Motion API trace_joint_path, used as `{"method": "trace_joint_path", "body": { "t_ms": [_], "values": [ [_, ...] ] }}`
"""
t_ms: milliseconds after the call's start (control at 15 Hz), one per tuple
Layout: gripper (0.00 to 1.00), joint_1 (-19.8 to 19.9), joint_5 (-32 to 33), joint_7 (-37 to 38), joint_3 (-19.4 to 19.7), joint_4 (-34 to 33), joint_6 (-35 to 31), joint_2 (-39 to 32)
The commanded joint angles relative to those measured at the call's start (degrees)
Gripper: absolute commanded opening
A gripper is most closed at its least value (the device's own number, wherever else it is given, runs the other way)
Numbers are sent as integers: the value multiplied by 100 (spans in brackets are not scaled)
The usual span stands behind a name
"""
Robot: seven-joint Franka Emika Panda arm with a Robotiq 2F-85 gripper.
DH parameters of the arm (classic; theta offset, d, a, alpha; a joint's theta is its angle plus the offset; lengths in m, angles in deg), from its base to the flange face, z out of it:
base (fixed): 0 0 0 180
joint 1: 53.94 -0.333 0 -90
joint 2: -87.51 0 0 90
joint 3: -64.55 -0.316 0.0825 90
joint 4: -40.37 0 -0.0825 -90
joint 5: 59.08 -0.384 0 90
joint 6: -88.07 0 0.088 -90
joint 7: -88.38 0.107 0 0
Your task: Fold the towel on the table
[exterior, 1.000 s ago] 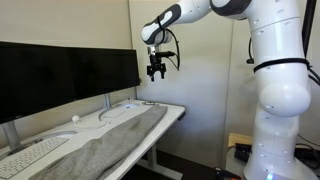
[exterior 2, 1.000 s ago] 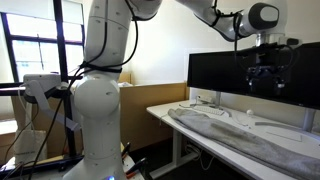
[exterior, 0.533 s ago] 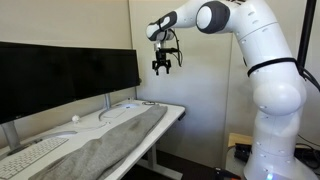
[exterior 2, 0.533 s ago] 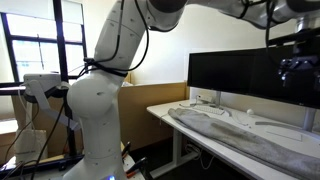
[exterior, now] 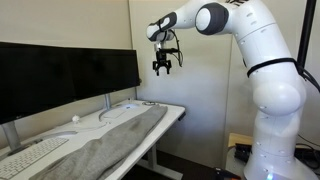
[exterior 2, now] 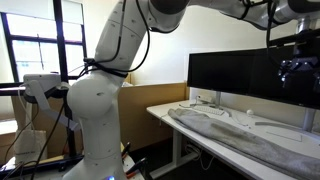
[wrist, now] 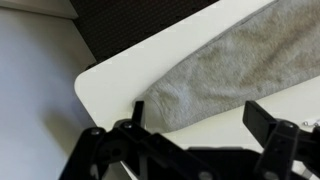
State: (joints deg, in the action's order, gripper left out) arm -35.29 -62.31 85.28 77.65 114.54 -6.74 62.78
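Observation:
The long grey-brown towel [exterior: 105, 147] lies stretched along the white table [exterior: 172, 113]; it also shows in an exterior view [exterior 2: 232, 135] and in the wrist view [wrist: 225, 70], where its rounded end lies near the table's corner [wrist: 95, 85]. My gripper [exterior: 160, 68] hangs high in the air above the table's far end, well clear of the towel; it also shows at the right edge in an exterior view [exterior 2: 297, 70]. In the wrist view the gripper [wrist: 198, 125] has its jaws spread wide with nothing between them.
Dark monitors [exterior: 60, 78] stand along the table's back edge. A white keyboard [exterior: 30, 155] and a small white ball [exterior: 75, 118] lie beside the towel, and white cables [exterior: 125, 105] run near it. A white wall [exterior: 200, 100] rises behind the table's end.
From one second ago to half a second ago the arm swung and the gripper rose a little and shifted sideways. Since then nothing has visibly moved.

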Motion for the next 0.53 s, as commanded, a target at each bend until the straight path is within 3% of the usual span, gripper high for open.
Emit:
{"method": "trace_joint_path", "body": {
  "t_ms": [0,467],
  "values": [
    [100,81,-42,60,63,195,-141,-109],
    [100,449,-334,-79,-55,195,-505,-799]
  ]
}}
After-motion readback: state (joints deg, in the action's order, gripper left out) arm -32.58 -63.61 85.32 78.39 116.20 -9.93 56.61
